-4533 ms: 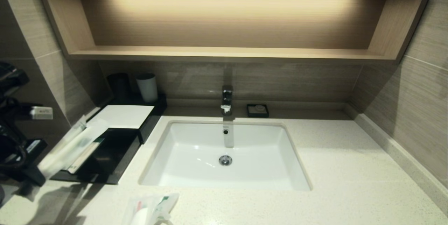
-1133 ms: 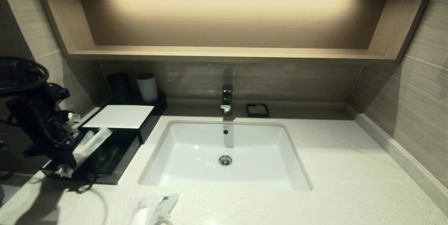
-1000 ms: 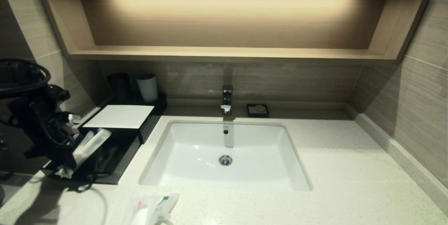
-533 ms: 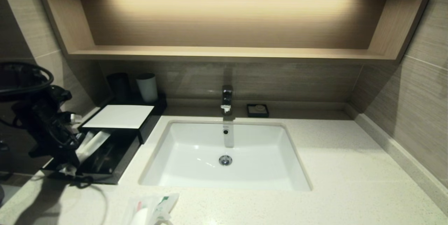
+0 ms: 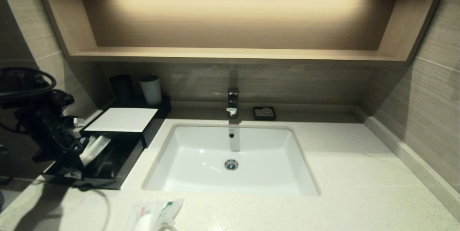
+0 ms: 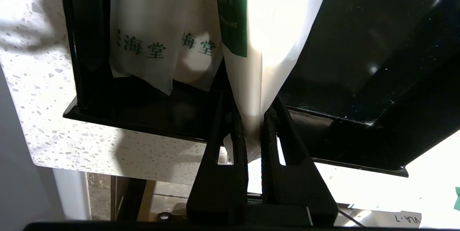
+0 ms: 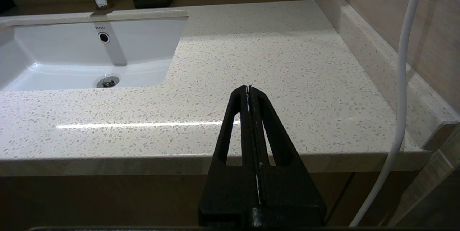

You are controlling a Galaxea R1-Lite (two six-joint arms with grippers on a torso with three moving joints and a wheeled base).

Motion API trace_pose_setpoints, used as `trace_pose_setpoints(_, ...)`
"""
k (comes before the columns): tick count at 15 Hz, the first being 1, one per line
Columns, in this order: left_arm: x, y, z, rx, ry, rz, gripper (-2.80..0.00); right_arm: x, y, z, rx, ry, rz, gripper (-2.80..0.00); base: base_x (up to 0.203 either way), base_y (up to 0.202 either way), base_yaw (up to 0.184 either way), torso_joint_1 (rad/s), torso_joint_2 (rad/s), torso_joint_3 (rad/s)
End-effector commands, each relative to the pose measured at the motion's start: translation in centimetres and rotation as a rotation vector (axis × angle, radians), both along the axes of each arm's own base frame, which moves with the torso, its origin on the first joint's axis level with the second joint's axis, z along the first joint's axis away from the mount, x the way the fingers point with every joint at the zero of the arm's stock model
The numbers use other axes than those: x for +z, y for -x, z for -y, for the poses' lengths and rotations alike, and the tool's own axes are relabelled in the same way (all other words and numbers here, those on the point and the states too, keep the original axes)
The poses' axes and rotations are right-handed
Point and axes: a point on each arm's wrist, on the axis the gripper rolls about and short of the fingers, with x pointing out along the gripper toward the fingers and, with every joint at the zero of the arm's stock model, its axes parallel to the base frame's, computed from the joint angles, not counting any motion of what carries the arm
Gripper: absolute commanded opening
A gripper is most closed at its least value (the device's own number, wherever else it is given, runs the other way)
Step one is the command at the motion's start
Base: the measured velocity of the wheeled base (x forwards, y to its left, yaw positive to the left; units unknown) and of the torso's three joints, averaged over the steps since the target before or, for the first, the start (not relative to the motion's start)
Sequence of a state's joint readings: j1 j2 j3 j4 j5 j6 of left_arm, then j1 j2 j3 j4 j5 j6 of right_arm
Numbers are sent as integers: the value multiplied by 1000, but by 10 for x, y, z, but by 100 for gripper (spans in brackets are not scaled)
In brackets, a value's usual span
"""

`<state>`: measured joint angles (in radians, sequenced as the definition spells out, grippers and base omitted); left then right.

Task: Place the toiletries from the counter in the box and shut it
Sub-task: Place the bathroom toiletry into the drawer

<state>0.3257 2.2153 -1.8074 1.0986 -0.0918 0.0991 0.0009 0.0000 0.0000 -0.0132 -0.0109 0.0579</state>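
The black box with its white top panel (image 5: 122, 119) stands left of the sink, its front drawer (image 5: 111, 171) pulled open. My left gripper (image 5: 77, 159) is at the drawer's front left and is shut on the end of a long white packet (image 5: 95, 146) with a green label. In the left wrist view the fingers (image 6: 253, 116) pinch this packet (image 6: 269, 37), which slopes into the drawer beside other packets (image 6: 143, 44) with green print. A shorter green-red packet (image 5: 156, 215) lies on the counter (image 5: 345, 173) at its front edge. My right gripper (image 7: 248, 89) is shut, empty, over the counter's front right.
The white sink (image 5: 201, 173) with the faucet (image 5: 233, 101) fills the counter's middle. A small black soap dish (image 5: 264, 113) stands behind it. A white cup (image 5: 151, 89) and a black cup (image 5: 122, 87) stand behind the box. A wooden shelf (image 5: 233, 54) hangs above.
My left gripper has swung in over the open drawer and sunk lower with the long packet, so the packet now lies deeper in the drawer. The right arm has not moved.
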Motion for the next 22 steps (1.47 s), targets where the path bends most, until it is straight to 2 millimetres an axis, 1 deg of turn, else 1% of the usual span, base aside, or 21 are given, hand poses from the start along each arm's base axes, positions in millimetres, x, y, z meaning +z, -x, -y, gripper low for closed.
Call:
trace_pose_setpoints(1, -1, 1, -3, 7, 0, -5, -280, 0, 0, 0, 1, 0, 0, -280, 0, 0, 0, 0, 0, 0)
trace_pose_setpoints(2, -1, 1, -3, 8, -2, -4, -280, 0, 0, 0, 1, 0, 1, -280, 0, 0, 0, 0, 0, 0)
trace_pose_setpoints(3, 0, 1, -3, 8, -5, -2, 0, 0, 0, 0, 1, 0, 1, -280, 0, 0, 0, 0, 0, 0)
trace_pose_setpoints(5, 4, 3, -3, 9, -13, 5, 0, 0, 0, 0, 0, 0, 1, -280, 0, 0, 0, 0, 0, 0)
trace_pose_setpoints(11, 8, 6, -1, 7, -15, 8, 0, 0, 0, 0, 1, 0, 1, -280, 0, 0, 0, 0, 0, 0)
trace_pose_setpoints(13, 18, 13, 2, 6, -19, 30, 0, 0, 0, 0, 1, 0, 0, -280, 0, 0, 0, 0, 0, 0)
trace_pose_setpoints(15, 38, 25, 10, -8, -23, 73, 0, 0, 0, 0, 1, 0, 1, -280, 0, 0, 0, 0, 0, 0)
trace_pose_setpoints(16, 44, 30, 15, -18, -21, 88, 0, 0, 0, 0, 1, 0, 1, -280, 0, 0, 0, 0, 0, 0)
trace_pose_setpoints(18, 49, 34, 18, -27, -24, 100, 0, 0, 0, 0, 1, 0, 1, -280, 0, 0, 0, 0, 0, 0)
trace_pose_setpoints(19, 51, 35, 18, -29, -27, 105, -280, 0, 0, 0, 0, 0, 1, -280, 0, 0, 0, 0, 0, 0)
trace_pose_setpoints(22, 48, 35, 17, -32, -36, 88, -280, 0, 0, 0, 0, 0, 1, -280, 0, 0, 0, 0, 0, 0)
